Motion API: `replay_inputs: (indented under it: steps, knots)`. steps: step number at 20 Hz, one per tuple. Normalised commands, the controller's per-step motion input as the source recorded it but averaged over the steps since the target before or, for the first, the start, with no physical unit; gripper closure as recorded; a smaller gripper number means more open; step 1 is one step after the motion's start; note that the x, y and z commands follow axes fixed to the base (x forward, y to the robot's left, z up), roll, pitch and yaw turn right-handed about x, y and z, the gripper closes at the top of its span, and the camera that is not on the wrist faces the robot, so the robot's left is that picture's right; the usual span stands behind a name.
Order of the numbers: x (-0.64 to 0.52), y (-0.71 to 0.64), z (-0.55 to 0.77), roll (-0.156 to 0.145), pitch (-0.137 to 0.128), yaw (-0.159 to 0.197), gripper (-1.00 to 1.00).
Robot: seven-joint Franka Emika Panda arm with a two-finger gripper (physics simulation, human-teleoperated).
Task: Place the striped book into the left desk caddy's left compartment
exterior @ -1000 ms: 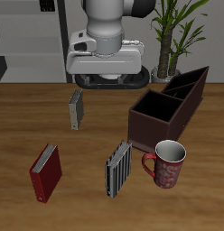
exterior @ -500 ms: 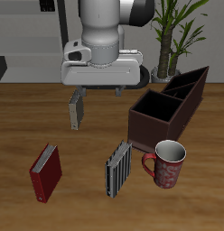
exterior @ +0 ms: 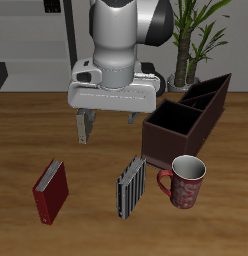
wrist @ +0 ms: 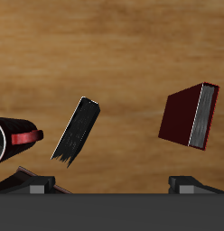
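The gripper (exterior: 112,115) hangs above the table (exterior: 26,140) with nothing in it; its fingers are largely masked by the pale hand block, and only two dark stubs show below it, set well apart, so the jaws are open. In the wrist view the two dark fingertips show along the bottom edge, wide apart.

The striped book (exterior: 131,186) stands on edge well below the hand and nearer the table's front edge, cover stripes facing the exterior camera. In the wrist view (wrist: 77,131) it reads as a dark slab, its stripes barely visible.

Beside the book stands a red patterned mug (exterior: 185,181), cut off in the wrist view to a sliver with its handle (wrist: 14,142). Just behind the mug sits the left desk caddy (exterior: 186,125); its inner dividers split it into compartments. Its rear compartments lie farther back, joined to the front one.

A small grey book (exterior: 84,121) stands close beside the hand, its top hidden by the hand block. A red book (exterior: 51,191) lies apart, toward the front edge.
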Motion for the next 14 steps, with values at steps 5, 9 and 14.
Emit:
replay_inputs:
  steps: [5, 9, 14]
  knots:
    - [0.17, 0.22, -0.38, 0.006, 0.004, -0.052, -1.00]
    - [0.14, 0.09, -0.31, 0.012, -0.011, -0.042, -1.00]
    - [0.09, 0.03, -0.38, -0.016, 0.001, -0.034, -1.00]
